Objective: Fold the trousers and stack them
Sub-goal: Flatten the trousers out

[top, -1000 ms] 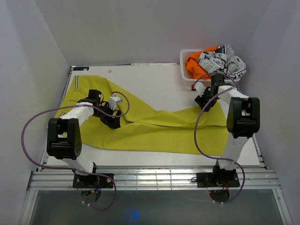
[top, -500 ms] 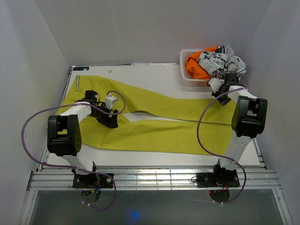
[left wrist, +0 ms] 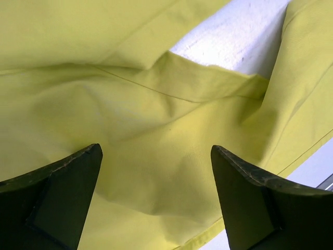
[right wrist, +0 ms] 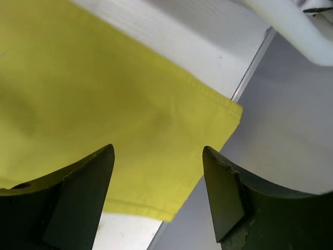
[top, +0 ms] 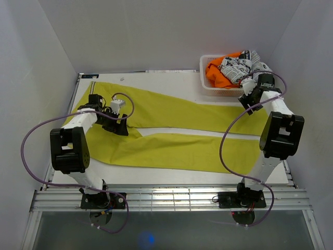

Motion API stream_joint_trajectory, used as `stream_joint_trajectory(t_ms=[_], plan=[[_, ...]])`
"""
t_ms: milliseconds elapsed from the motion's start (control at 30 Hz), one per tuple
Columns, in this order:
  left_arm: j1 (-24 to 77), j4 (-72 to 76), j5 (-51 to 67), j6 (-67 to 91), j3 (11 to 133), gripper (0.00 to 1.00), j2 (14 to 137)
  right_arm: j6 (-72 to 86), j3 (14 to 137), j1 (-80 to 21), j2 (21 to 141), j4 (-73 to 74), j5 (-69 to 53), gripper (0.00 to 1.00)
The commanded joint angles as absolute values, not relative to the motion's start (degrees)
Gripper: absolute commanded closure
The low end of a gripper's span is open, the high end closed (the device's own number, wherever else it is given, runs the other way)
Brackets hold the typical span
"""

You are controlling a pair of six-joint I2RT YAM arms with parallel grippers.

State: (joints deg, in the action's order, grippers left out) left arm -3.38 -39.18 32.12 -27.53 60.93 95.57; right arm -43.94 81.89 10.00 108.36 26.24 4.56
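From above, we have the trousers [top: 177, 151] flat on the white worktop [top: 156, 80]. Their long axis runs left to right, with the waistband at the left and the hems at the right. A small striped label [top: 92, 86] sits at the waistband, too small for us to read. The two legs part in a narrow V with a sliver of worktop between them. At the far right stands a white basket [top: 204, 78] holding an orange garment [top: 216, 74] and a printed cloth [top: 243, 66]; there may be lettering on the cloth, but we can't make it out. Pale walls [top: 156, 31] box us in, and a metal rail [top: 166, 199] runs along the near edge.

On the left wrist view, the left end effector [left wrist: 156, 198] has its fingers well apart over the crotch, holding nothing.

On the right wrist view, the right end effector [right wrist: 156, 192] is also spread and empty, above a leg hem at the worktop's right edge.
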Motion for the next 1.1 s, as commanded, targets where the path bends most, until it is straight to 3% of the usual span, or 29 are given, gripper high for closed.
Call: stream_joint_trajectory(t_ms=[0,67,200,500,633,900,1067], plan=[[-5.62,-42.45,34.02,-24.53,66.44,0.02,91.5,-47.53,85.52,9.67,99.07,44.61,-6.66,0.27],[-6.67,-43.06,33.31,-23.73,68.28,0.02,91.23,-50.44,83.77,8.79,98.09,54.82,-9.75,0.33],[-9.92,-42.45,28.84,-23.46,71.09,0.02,93.77,-52.47,73.24,4.76,94.58,58.71,-10.11,0.37],[-16.52,-38.77,18.21,-28.21,73.75,0.02,104.23,-47.81,52.04,-4.83,95.35,43.53,-0.37,0.44],[-18.45,-36.74,13.45,-30.49,70.06,0.04,106.78,-53.34,43.61,-3.26,96.85,33.25,16.06,0.45],[-21.8,-38.4,12.3,-35.23,57.68,0.14,101.7,-60.64,48.86,11.85,103.36,29.71,22.15,0.46],[-21.97,-44.54,15.11,-37.96,52.04,0.18,94.33,-61.53,55.69,12.31,102.31,34.0,18.82,0.43]])
